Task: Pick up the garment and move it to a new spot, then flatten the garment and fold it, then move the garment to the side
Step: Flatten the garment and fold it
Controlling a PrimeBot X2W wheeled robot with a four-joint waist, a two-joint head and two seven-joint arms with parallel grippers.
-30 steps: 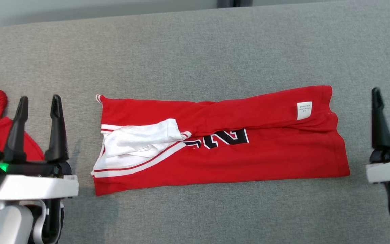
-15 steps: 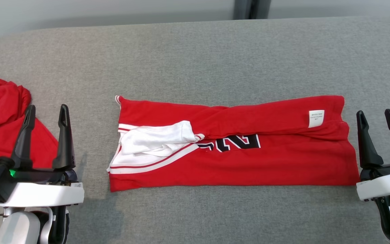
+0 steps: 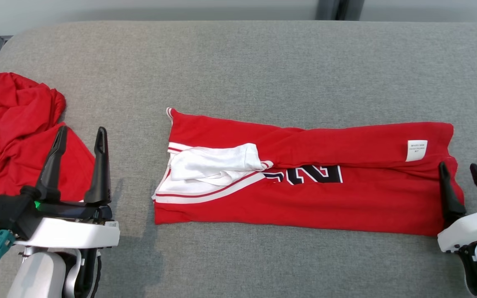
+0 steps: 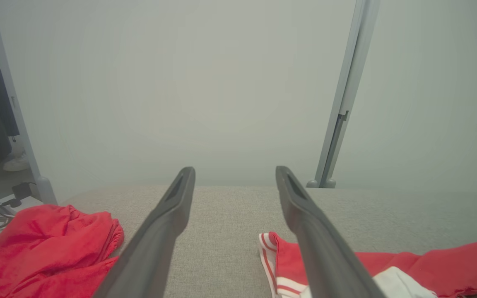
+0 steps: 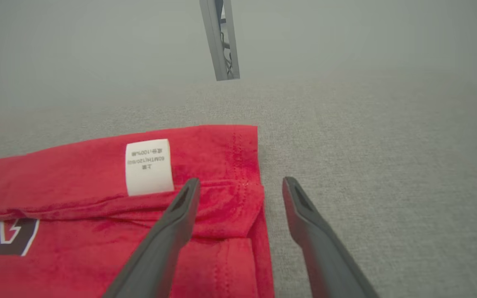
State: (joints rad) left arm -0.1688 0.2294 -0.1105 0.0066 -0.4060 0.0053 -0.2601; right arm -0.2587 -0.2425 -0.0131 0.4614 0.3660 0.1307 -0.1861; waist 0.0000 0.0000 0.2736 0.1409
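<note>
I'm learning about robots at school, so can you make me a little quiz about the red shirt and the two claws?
1. True or false: the left claw and the right claw are both open.
2. The white label on the folded garment sits at the end nearer: A) the right claw, B) the left claw, C) neither, it is in the middle.
3. Fill in: the crumpled cloth by the left claw is ___ in colour.
Key: 1 true; 2 A; 3 red.
</note>
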